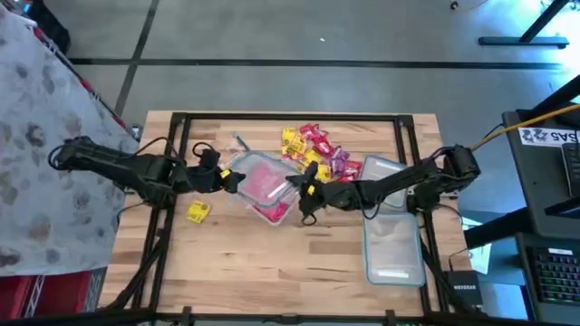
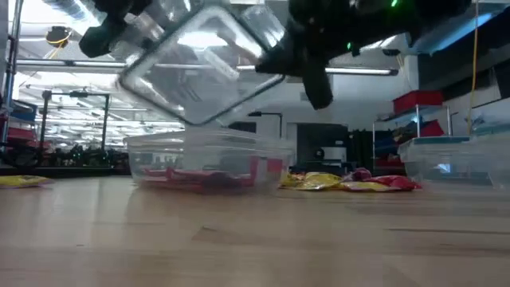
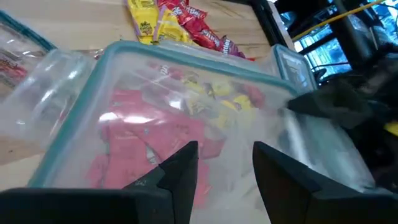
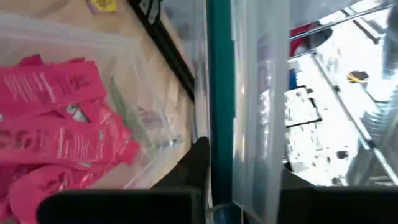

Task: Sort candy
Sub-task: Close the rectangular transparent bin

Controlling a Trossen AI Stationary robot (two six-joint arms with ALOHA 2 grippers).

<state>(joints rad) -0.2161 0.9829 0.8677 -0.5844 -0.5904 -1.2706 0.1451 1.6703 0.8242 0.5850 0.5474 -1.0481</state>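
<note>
Nearest you on the light wooden worktop, toward the right edge, lies an empty clear rectangular plastic container, with a second clear container just beyond it. Toward the left edge, a single yellow wrapped candy lies alone.

At the worktop's middle, a clear plastic tub holds pink wrapped candy. Above it, your right arm holds a clear teal-rimmed lid tilted in the air. The left gripper is open and empty, close to the lid; the right gripper pinches the teal rim on the right. The pink candy in the tub shows through the lid.

Farther back, a loose pile of yellow, red and purple wrapped candy lies near the far edge.
</note>
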